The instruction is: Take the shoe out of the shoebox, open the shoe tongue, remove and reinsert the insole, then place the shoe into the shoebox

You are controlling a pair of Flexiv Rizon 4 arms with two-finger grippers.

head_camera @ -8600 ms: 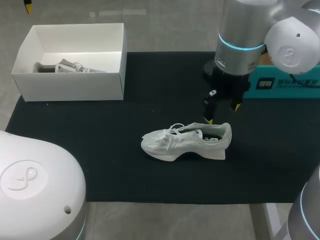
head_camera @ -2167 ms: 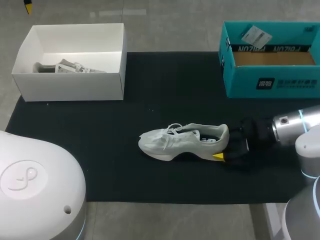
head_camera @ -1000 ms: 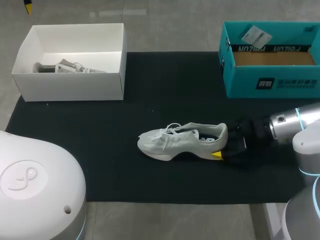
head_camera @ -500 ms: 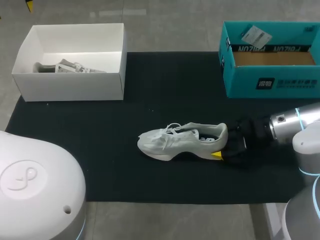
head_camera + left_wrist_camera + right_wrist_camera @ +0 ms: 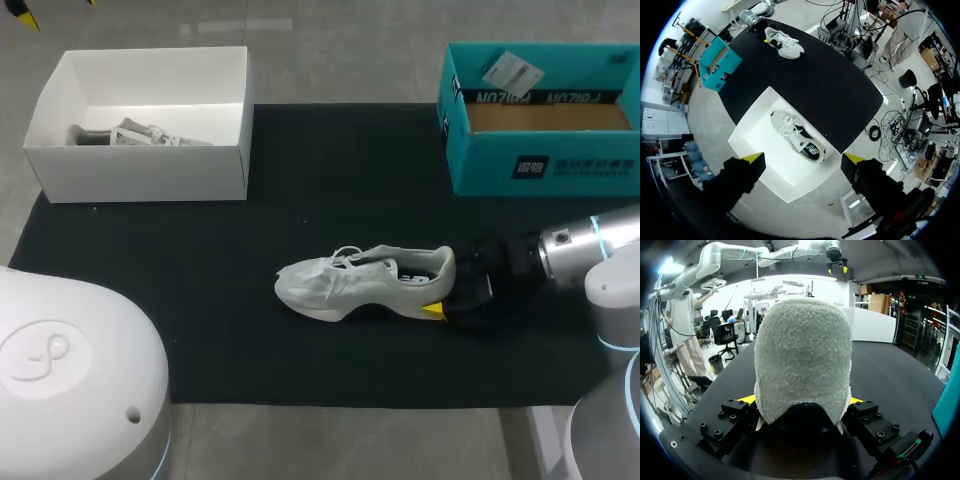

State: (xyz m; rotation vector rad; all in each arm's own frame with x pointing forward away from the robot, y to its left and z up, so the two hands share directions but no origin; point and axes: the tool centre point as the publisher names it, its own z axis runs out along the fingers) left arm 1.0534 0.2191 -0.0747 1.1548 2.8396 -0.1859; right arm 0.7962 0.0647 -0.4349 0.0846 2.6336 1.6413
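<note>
White shoe sits on its sole mid black mat, toe pointing L, heel to the R. R gripper is low at the heel, fingers clamped on it from both sides. L gripper hangs high over the white shoebox, fingers spread wide, holding nothing. 2nd shoe lies in that box. At the mat's far R corner, a teal box.

The shoe lies on the mat, toe leftward, heel gripped between the fingers of my right gripper. Behind it I see the left box, a second shoe inside, and the right box
</note>
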